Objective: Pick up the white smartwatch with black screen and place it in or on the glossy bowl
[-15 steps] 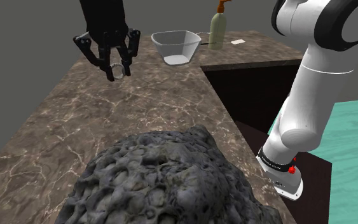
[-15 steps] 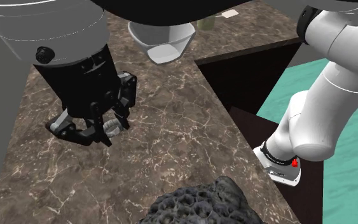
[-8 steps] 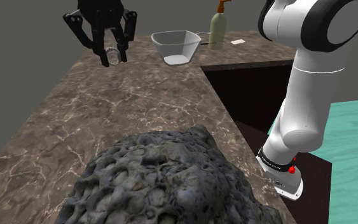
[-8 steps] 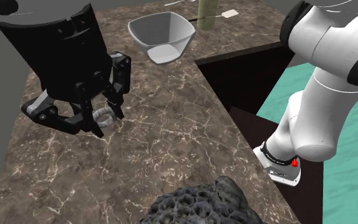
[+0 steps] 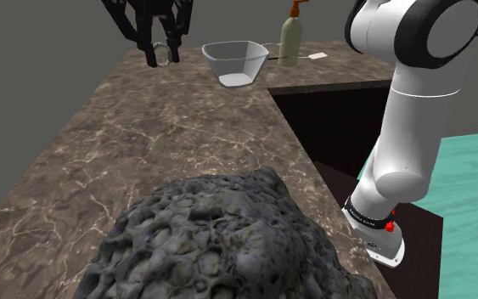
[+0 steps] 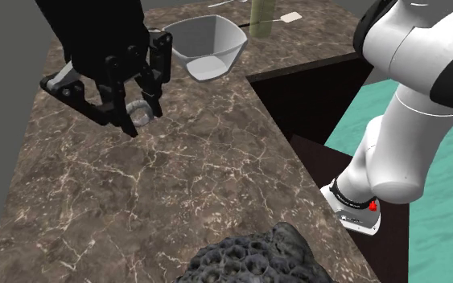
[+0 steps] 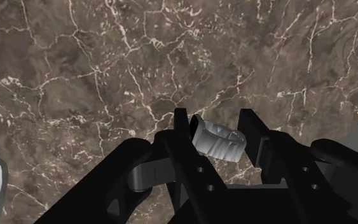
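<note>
The gripper point(image 6: 141, 117) is closed on the pale grey watch point(image 7: 217, 141), its two fingers pinching the band from either side. The watch hangs in the air above the brown marbled tabletop point(image 5: 186, 136), toward its far edge and near the bowl point(image 5: 228, 61) standing there. A dark lumpy rock point(image 5: 220, 242) sits at the near edge.

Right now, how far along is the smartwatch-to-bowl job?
Done: the black hand clasps the pale grey ribbed smartwatch between its fingers, off the brown marble counter. In hand: the carry, with the hand hanging at the shoulder view's left of the glossy white bowl. Left: bring it over the bowl, which holds nothing yet, and release.
</note>
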Robot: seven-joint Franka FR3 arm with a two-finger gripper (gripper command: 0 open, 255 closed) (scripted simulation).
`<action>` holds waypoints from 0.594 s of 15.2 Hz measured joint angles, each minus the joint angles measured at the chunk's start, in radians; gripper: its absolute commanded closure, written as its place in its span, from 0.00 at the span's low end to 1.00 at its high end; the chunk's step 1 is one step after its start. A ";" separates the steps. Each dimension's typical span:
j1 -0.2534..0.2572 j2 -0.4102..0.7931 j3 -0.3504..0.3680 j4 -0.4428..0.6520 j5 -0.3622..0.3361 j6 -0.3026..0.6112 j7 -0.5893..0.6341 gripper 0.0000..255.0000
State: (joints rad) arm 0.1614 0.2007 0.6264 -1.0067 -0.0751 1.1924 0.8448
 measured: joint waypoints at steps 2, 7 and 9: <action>-0.055 -0.045 -0.021 -0.054 0.033 0.014 -0.057 1.00; -0.156 -0.100 -0.079 -0.108 0.074 0.019 -0.198 1.00; -0.195 -0.114 -0.107 -0.124 0.084 0.019 -0.260 1.00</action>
State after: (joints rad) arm -0.0338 0.0866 0.5195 -1.1304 0.0094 1.2118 0.5844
